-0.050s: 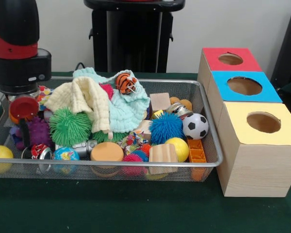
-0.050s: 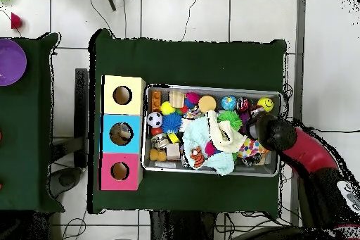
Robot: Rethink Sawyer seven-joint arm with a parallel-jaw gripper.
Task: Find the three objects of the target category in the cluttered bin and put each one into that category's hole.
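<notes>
Nearest the front rim of the wire bin (image 1: 136, 165): yellow smiley ball (image 1: 0, 156) at left corner, then globe ball (image 1: 66, 155), round orange block (image 1: 106, 152), ridged wooden block (image 1: 163, 153), yellow ball (image 1: 178, 148), orange plastic piece (image 1: 196, 151). Mid-bin: green spiky ball (image 1: 69, 127), blue spiky ball (image 1: 165, 127), soccer ball (image 1: 195, 126). Further back: cream cloth (image 1: 85, 98) over mint cloth (image 1: 127, 110), tiger toy (image 1: 126, 83) on top. Red and black arm's gripper (image 1: 23, 119) down in the left end beside a purple spiky ball (image 1: 38, 131); opening and any hold cannot be told. Right of bin, three boxes: yellow hole (image 1: 263, 122) nearest, blue hole (image 1: 244, 86), red hole (image 1: 230, 58) farthest.
</notes>
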